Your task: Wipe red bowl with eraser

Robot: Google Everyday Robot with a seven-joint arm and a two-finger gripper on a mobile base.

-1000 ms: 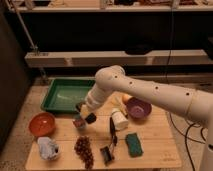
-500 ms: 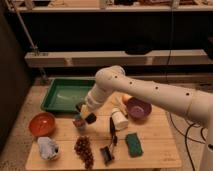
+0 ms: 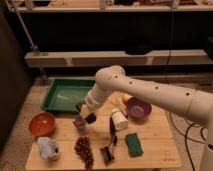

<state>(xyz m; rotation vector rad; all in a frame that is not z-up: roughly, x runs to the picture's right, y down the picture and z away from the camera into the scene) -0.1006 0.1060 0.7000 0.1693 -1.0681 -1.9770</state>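
Well above the wooden counter (image 3: 155,150) we see the gripper (image 3: 84,119), near the red bowl (image 3: 42,123) on its right side, likely ready to wipe it with the dark eraser (image 3: 91,118) at its tip, though we cannot tell how it grips.

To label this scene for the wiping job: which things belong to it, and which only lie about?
For the job: red bowl; eraser, the dark block at the gripper, which hangs over the table between that bowl and the white cup.

Lying about: green tray, purple bowl, green sponge, black clip tool, grapes, crumpled cloth.
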